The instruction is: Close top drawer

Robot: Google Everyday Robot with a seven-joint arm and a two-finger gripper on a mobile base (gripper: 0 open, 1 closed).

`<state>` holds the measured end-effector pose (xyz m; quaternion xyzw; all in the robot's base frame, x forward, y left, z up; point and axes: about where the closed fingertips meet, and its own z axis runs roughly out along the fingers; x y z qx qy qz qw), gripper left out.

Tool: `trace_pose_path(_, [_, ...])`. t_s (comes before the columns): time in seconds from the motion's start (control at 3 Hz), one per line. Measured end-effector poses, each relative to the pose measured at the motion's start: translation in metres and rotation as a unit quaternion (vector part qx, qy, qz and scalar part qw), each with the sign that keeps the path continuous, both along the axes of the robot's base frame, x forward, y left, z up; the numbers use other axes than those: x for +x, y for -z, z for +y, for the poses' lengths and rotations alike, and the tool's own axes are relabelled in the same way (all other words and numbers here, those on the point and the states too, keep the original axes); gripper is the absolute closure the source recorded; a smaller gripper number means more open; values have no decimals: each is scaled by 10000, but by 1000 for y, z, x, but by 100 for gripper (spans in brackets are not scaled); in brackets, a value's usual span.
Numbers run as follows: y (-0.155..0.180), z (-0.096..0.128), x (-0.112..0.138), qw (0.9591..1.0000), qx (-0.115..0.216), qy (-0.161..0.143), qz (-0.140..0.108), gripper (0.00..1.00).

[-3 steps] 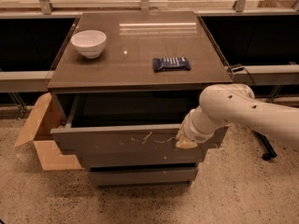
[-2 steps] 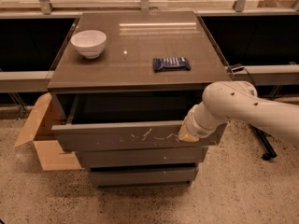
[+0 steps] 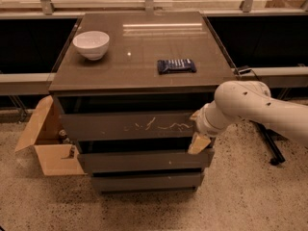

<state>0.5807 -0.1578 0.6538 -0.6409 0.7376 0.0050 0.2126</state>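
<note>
The top drawer [image 3: 130,125] is a wide grey-brown flat front with pale scratch marks near its middle. It sits below a wide dark gap under the cabinet top, only a little proud of the frame. My gripper [image 3: 198,137] is at the drawer front's right end, on the white arm that reaches in from the right, and seems to press against the panel.
The cabinet top [image 3: 139,57] carries a white bowl [image 3: 91,44] at back left and a dark blue snack packet [image 3: 176,65] at right. Two plain drawer fronts [image 3: 144,160] lie below. An open cardboard box [image 3: 45,146] stands on the floor at left. A dark stand leg [image 3: 269,146] is at right.
The top drawer has slid inward toward the cabinet, and my gripper has moved in with it at its right end.
</note>
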Motion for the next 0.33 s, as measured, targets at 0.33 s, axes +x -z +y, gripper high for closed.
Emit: trace_pose_path(0.33, [-13, -9, -9, 9997, 190, -120, 82, 1])
